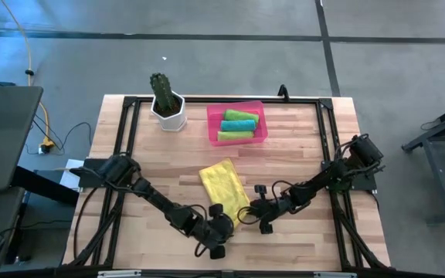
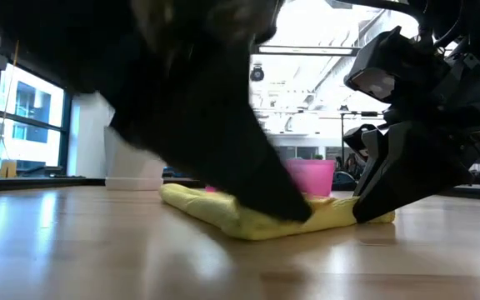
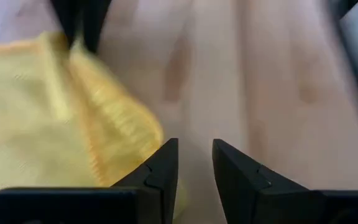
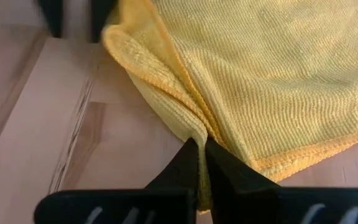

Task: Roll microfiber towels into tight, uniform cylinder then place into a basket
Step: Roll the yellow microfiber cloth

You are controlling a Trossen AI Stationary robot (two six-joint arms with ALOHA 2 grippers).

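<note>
Ribbed yellow cloth towel (image 4: 278, 81) on smooth, faintly glossy wooden table (image 1: 300, 154).

Yellow towel (image 1: 224, 185) lies folded flat on the table's near-centre; two lime green towels (image 1: 240, 115) and one teal towel (image 1: 238, 125) sit rolled inside the pink basket (image 1: 212, 123).

1. Grey concrete floor (image 1: 230, 62) on every side of the table, crossed by dark seam lines.
2. Yellow cable (image 1: 28, 54) trails over the floor beyond the table's far left corner.
3. Dark desk surface (image 1: 2, 135) stands off the table's left edge.
4. Low view: tall windows (image 2: 23, 108) at left, daylight coming through.
5. Bright ceiling lights (image 2: 323, 50) overhead, deep room behind.
</note>
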